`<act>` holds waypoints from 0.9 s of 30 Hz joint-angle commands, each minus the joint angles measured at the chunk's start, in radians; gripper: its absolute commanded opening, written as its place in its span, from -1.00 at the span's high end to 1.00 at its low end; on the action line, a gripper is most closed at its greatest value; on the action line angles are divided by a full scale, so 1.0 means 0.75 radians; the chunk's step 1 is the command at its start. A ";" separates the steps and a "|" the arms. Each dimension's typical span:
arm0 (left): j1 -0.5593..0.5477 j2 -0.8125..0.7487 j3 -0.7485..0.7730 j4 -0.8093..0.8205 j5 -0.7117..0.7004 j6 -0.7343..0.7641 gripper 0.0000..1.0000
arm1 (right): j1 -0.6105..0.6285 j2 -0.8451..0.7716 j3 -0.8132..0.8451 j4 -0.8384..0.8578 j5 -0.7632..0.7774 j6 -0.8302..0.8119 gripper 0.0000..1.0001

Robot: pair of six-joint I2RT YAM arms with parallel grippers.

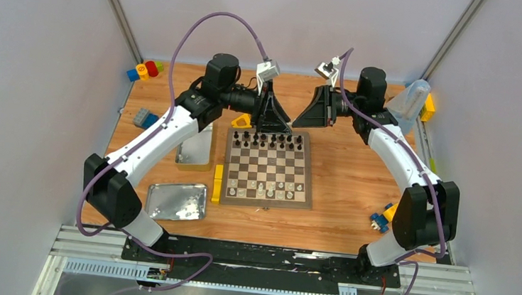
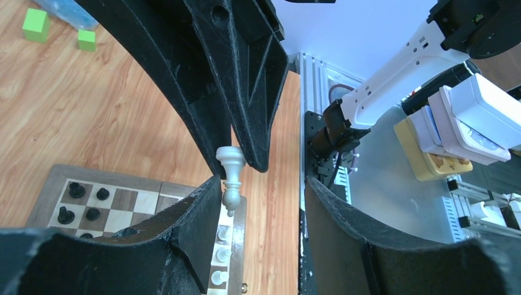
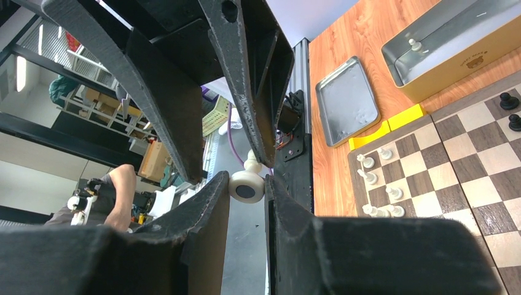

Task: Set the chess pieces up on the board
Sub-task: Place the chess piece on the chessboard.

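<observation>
- Right tool (image 3: 247, 181), closest to its own wrist camera, is pressed together on a small pale silvery-white chess piece (image 2: 230, 178). It holds the piece in the air by the far side of the square wooden chessboard (image 1: 268, 164), which has brown and cream checks and a tan border.
- Left tool (image 2: 261, 184) faces it from the opposite side with fingers spread. One black finger (image 2: 199, 221) sits just beside the piece's stem, the other (image 2: 332, 215) well apart.
- Black chess pieces (image 1: 269, 142) stand in the board's far two rows, and pale chess pieces (image 1: 263, 188) stand unevenly in the near rows.
- One more pale piece (image 3: 416, 44) stands inside the deep gold-sided metal tin (image 3: 473, 61), left of the board.
- A long yellow plastic block (image 1: 217, 183) touches the board's left edge and a smaller yellow block (image 1: 241, 121) sits at its far left corner, crowding that side.
- The flat shiny tin lid (image 1: 177, 201) lies nearer the left arm.
- Right of the board, the bare wooden surface (image 1: 344, 183) runs to the right arm, with small blue and yellow blocks (image 1: 382, 217) by its elbow.
- Grey walls close in the surface's left, far and right edges.
</observation>
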 commanded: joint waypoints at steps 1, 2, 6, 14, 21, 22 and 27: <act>0.005 0.007 -0.011 0.038 0.018 -0.008 -0.19 | -0.007 -0.058 -0.024 0.144 -0.032 0.080 0.95; 0.005 0.009 -0.012 0.036 0.010 -0.001 -0.19 | -0.008 -0.061 -0.025 0.156 -0.035 0.093 0.95; 0.005 0.011 -0.015 0.037 0.005 0.004 -0.18 | -0.015 -0.070 -0.033 0.159 -0.031 0.093 0.95; 0.005 0.004 -0.009 0.017 -0.020 0.021 0.15 | -0.024 -0.060 -0.052 0.165 -0.028 0.091 0.95; 0.006 0.015 0.012 0.011 -0.071 0.019 0.33 | -0.024 -0.058 -0.064 0.165 -0.021 0.089 0.95; 0.005 0.018 0.018 0.007 -0.073 0.019 0.35 | -0.024 -0.059 -0.066 0.165 -0.022 0.087 0.95; 0.006 0.028 0.026 0.001 -0.075 0.020 0.46 | -0.024 -0.058 -0.078 0.165 -0.020 0.080 0.95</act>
